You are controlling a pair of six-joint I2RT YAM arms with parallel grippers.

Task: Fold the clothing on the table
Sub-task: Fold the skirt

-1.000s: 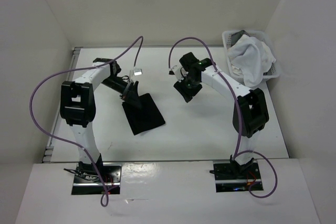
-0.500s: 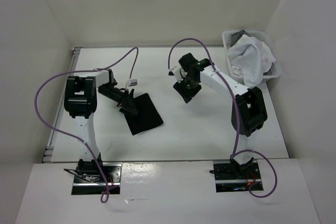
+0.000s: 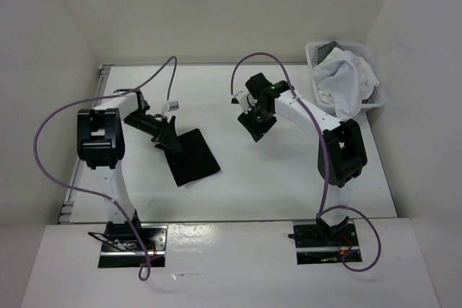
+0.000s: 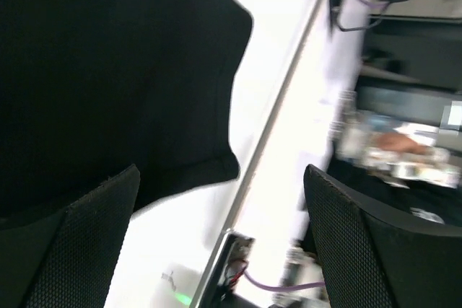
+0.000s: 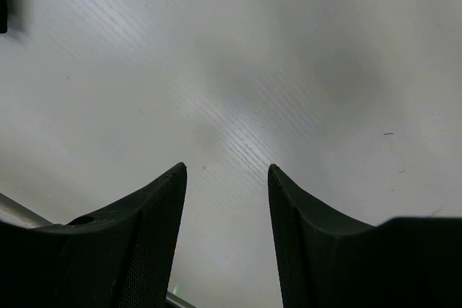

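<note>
1. The clothing (image 3: pixel 193 158) lies flat, left of centre on the bench (image 3: pixel 289 171), its long axis running far to near and slanting right
2. My left fingers (image 3: pixel 171 139) gape wide and empty over its far left corner, so this arm is nearer
3. My right fingers (image 3: pixel 257 126) hang partly open, holding nothing, well apart to the right

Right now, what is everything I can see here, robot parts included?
clothing: one, black, flat on the table, left of centre
table: one, white, under everything
basket: one, white, far right corner
cloth bundle: one, white, heaped in the basket
cables: two, purple, one looping along each arm
left gripper: one, black, open, at the clothing's far left edge
right gripper: one, black, open, over bare table
</note>
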